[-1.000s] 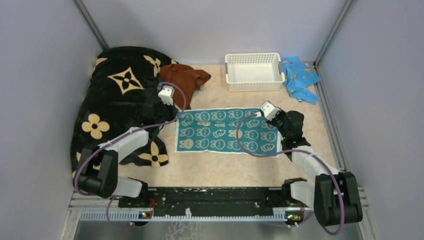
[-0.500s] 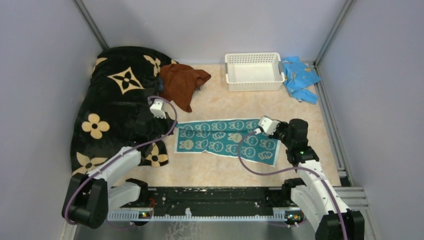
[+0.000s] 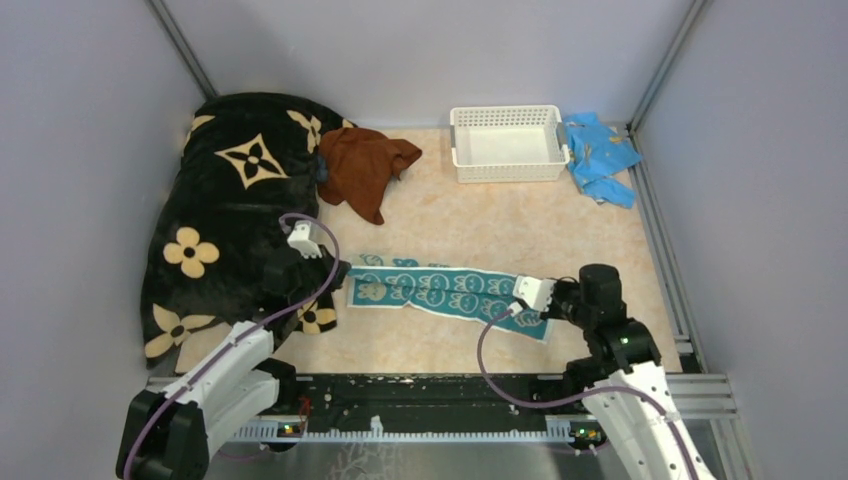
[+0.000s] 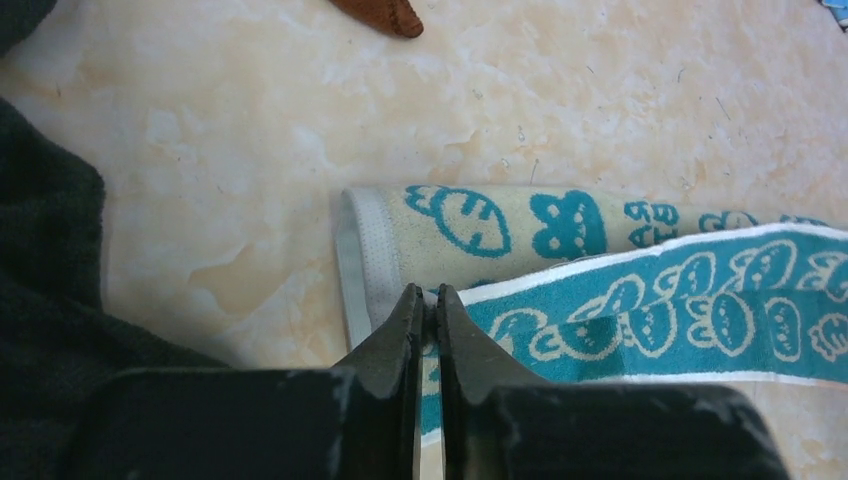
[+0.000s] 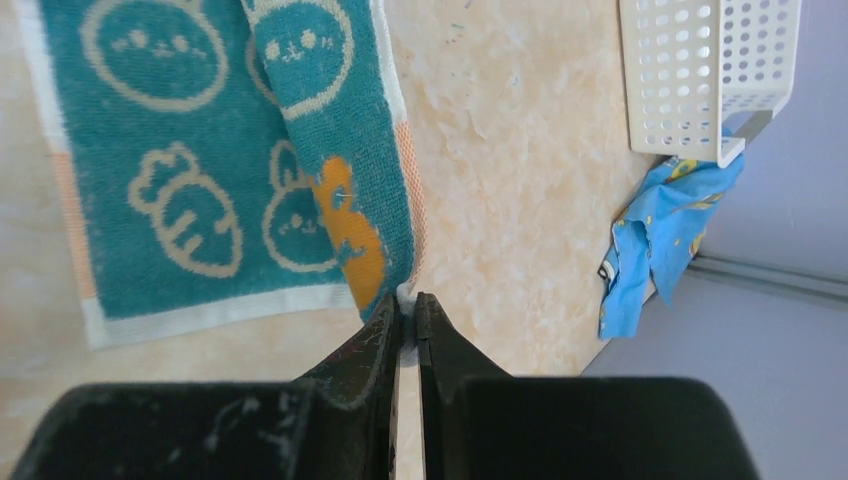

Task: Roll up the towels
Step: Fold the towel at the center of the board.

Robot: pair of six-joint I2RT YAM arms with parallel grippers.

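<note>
Jaws of the left gripper [image 4: 426, 294] and right gripper [image 5: 407, 300] pinch nearly shut on opposite ends of the teal towel [image 3: 440, 290], a folded strip on the table [image 3: 480, 215] whose long axis runs left-right between them.

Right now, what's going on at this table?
Both arms are working the teal-and-white patterned towel, which lies folded lengthwise into a narrow strip. The left gripper has its fingers pinched on the towel's left end, and the right gripper has its fingers shut on the right corner. No roll is started yet. The rust-brown towel lies crumpled against the black flowered blanket, untouched.
</note>
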